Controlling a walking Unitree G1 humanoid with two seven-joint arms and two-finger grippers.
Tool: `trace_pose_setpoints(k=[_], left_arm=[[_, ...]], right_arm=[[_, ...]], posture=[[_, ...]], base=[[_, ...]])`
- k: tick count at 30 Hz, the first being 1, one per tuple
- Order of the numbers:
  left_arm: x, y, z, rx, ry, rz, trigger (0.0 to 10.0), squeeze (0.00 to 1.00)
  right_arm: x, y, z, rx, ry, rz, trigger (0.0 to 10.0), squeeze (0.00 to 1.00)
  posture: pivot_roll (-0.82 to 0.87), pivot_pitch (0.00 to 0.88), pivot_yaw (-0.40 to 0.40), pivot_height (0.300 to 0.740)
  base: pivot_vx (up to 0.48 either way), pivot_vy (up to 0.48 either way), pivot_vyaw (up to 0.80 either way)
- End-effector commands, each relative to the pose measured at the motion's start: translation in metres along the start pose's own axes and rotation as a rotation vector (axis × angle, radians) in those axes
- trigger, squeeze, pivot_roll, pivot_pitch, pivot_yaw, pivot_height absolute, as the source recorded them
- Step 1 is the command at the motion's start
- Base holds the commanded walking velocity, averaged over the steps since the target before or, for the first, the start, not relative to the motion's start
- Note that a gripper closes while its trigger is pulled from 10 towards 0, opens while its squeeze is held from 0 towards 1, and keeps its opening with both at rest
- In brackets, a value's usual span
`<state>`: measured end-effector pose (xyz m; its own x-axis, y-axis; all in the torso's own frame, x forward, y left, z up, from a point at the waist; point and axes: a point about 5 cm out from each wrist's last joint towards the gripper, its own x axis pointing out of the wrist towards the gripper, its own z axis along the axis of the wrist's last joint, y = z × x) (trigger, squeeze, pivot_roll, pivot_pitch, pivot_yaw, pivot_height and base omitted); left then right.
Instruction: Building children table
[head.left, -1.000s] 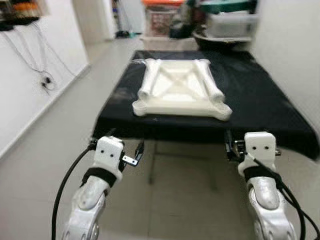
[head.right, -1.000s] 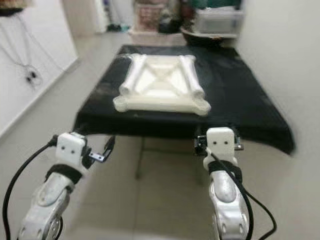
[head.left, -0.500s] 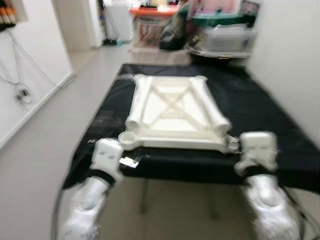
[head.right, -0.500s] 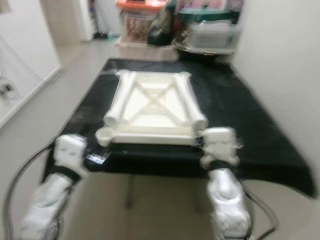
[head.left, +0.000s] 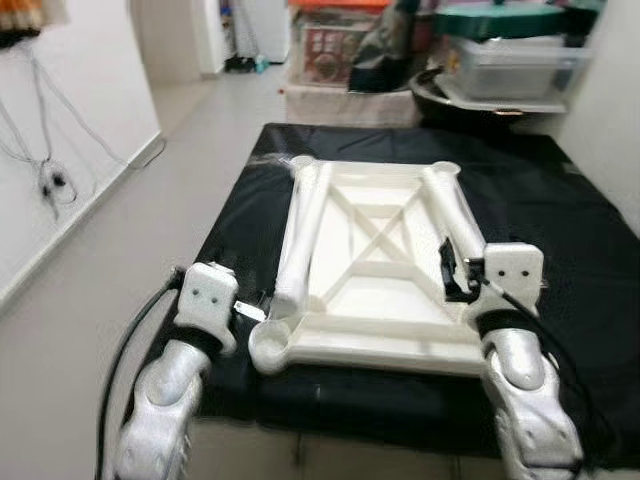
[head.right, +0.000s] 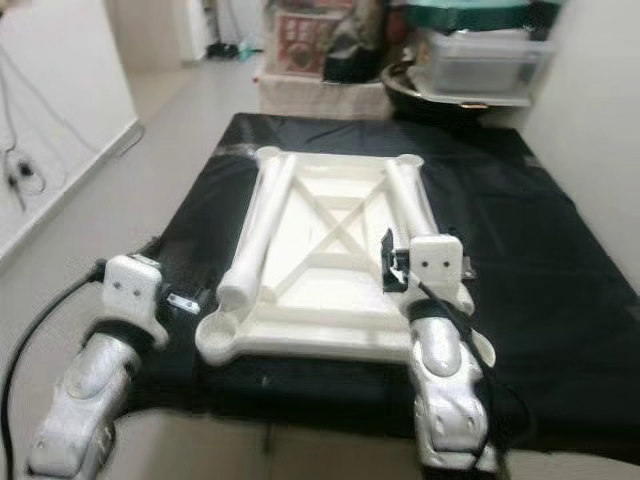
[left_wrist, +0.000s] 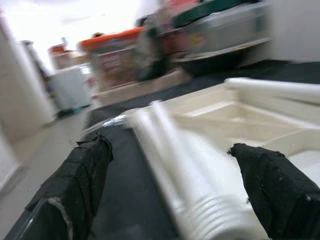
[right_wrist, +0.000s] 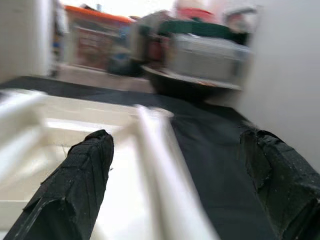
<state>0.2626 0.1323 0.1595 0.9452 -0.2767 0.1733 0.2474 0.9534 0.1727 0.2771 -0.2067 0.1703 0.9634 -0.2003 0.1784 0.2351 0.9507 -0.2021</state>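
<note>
A smooth white plastic tabletop (head.left: 372, 265) lies upside down on a black-draped table (head.left: 560, 230), cross-ribbed underneath, with two round legs lying along its sides. The left gripper (left_wrist: 170, 195) hovers to the left of the left leg (head.left: 300, 235), fingers spread wide. The right gripper (right_wrist: 185, 185), also spread wide, hovers above the right leg (head.left: 452, 215). Beyond them stand blurred plastic storage bins (head.left: 510, 60), contents unclear.
</note>
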Motion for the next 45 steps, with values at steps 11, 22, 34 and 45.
trace_pose_setpoints(k=[11,22,34,45], left_arm=[[-0.002,0.003,-0.002,-0.01,0.007,0.014,10.0,0.0],[-0.001,0.001,-0.003,-0.016,0.002,0.018,10.0,0.0],[0.001,0.004,-0.005,-0.021,0.002,0.025,10.0,0.0],[0.002,0.004,-0.003,-0.022,-0.003,0.021,10.0,0.0]], right_arm=[[0.019,-0.025,-0.031,0.046,0.213,0.058,10.0,0.0],[0.035,-0.075,-0.042,0.133,0.309,0.066,10.0,0.0],[0.038,-0.08,-0.059,0.305,0.378,0.101,10.0,0.0],[0.032,-0.078,-0.077,0.325,0.441,0.121,10.0,0.0]], posture=[[0.08,0.0,-0.058,0.74],[0.07,0.0,-0.062,0.74],[0.07,0.0,-0.063,0.74],[0.08,0.0,-0.066,0.74]], base=[[0.0,0.0,0.0],[0.0,0.0,0.0],[0.0,0.0,0.0],[0.0,0.0,0.0]])
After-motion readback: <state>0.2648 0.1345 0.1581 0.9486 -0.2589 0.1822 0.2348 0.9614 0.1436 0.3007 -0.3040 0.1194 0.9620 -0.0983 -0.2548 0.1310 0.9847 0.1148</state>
